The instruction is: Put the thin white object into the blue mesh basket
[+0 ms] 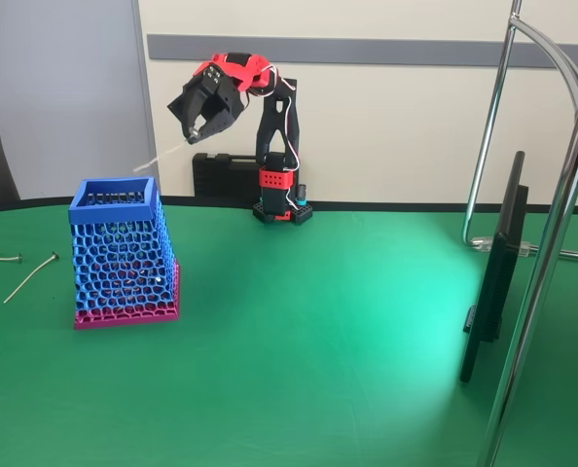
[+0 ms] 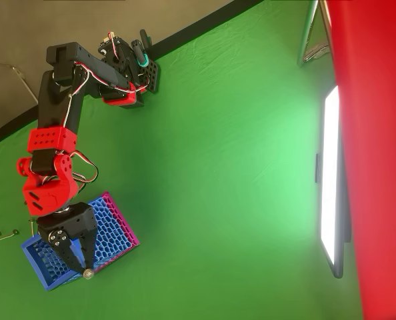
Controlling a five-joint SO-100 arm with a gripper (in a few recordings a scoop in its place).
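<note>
Fingers of the gripper (image 1: 198, 130) pinched on the thin white object (image 1: 161, 155), held in the air upper left of the fixed view, stick slanting down-left toward the basket. Green table (image 1: 318, 341) fills the lower frame. Blue mesh basket (image 1: 122, 251) stands at left, rim open, below and left of the gripper (image 2: 80, 257) in the overhead view. Spare sticks (image 1: 31, 276) lie at far left edge. Judgement: pick done, carry under way; lowering and release into the basket left.

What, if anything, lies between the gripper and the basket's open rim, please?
Only air and the thin white object slanting from the gripper toward the blue mesh basket, in the fixed view.
</note>
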